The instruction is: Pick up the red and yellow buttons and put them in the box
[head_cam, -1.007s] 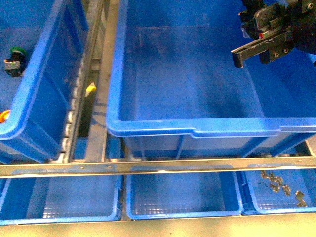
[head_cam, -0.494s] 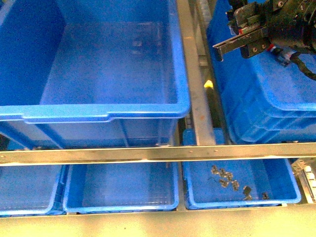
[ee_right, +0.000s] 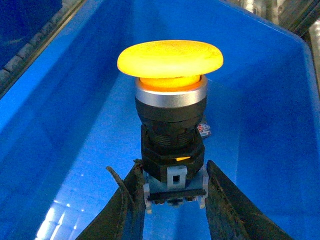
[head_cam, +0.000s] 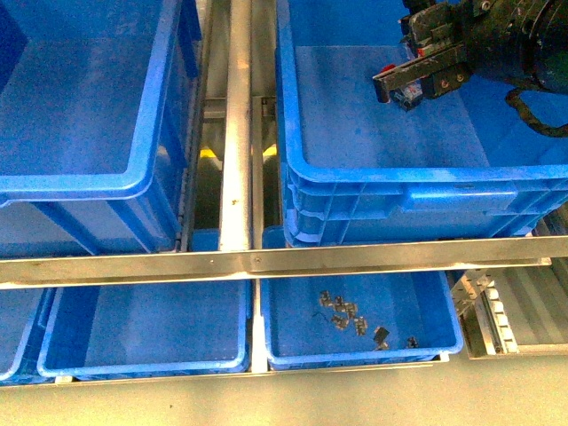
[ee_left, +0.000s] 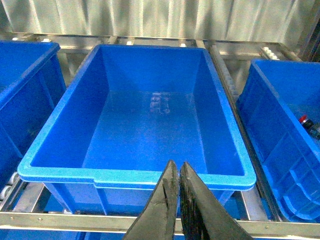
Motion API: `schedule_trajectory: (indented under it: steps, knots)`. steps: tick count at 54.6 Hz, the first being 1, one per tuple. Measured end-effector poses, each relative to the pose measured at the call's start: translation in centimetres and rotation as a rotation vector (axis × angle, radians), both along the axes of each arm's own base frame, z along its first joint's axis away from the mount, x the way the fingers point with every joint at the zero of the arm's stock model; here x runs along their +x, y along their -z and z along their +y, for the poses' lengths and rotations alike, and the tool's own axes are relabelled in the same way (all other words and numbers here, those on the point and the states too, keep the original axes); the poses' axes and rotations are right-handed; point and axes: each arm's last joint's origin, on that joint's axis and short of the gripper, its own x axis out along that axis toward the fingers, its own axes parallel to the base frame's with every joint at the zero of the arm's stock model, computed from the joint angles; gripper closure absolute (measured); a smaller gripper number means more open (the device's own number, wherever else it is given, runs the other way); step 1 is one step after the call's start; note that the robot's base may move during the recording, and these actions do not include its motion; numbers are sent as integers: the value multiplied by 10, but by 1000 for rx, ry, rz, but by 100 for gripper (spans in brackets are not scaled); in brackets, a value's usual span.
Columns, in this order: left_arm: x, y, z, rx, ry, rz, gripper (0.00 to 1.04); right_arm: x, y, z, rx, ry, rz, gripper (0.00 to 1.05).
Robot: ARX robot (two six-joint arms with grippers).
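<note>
Since the earlier front frames the crates have slid leftward across the view and the right gripper (head_cam: 401, 87) now hangs over the right-hand crate (head_cam: 373, 169). Its fingers (ee_right: 125, 200), part open, clamp the grey block of a yellow button (ee_right: 171, 107), cap upright, above that crate's floor. This looks like the carry step; next comes lowering and opening over the box (ee_left: 135, 175), if that is the target. Left gripper (ee_left: 176, 172) is pressed closed and empty.
</note>
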Motion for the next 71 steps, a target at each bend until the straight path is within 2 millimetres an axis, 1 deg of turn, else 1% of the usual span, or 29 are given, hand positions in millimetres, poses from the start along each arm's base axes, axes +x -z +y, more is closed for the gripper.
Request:
schedule_trajectory:
  steps: [19, 20, 22, 23, 24, 25, 39, 42, 47, 52, 57, 63, 68, 71]
  knots:
    - [0, 0, 0, 0, -2, 0, 102, 1, -1, 2, 2, -5, -2, 79]
    - [0, 0, 0, -1, -2, 0, 101, 1, -1, 2, 2, -5, -2, 79]
    - [0, 0, 0, 0, -2, 0, 94, 1, -1, 1, 2, -5, -2, 79]
    - [0, 0, 0, 0, -2, 0, 92, 1, -1, 1, 2, -4, -2, 79]
    - [0, 0, 0, 0, -2, 0, 87, 1, -1, 1, 3, -3, -2, 79]
    - [0, 0, 0, 0, -2, 0, 85, 2, -1, 1, 3, -1, -2, 79]
    - [0, 0, 0, 0, -2, 0, 42, 2, 0, -2, 5, 5, 2, 79]
    - [0, 0, 0, 0, -2, 0, 35, 3, 0, -3, 7, 8, 5, 79]
    - [0, 0, 0, 0, -2, 0, 19, 4, 3, -4, 12, 17, 15, 79]
    - [0, 0, 0, 1, -2, 0, 6, 5, 8, -7, 13, 22, 33, 79]
    - [0, 0, 0, 2, -2, 0, 9, 8, 16, -9, 10, 18, 65, 79]
    - [0, 0, 0, 2, -2, 0, 8, 16, 23, -13, 8, 12, 98, 79]
    - [0, 0, 0, 2, -2, 0, 8, 31, 27, -19, 4, 17, 116, 79]
    - [0, 0, 0, 2, -2, 0, 8, 44, 29, -23, -1, 26, 124, 79]
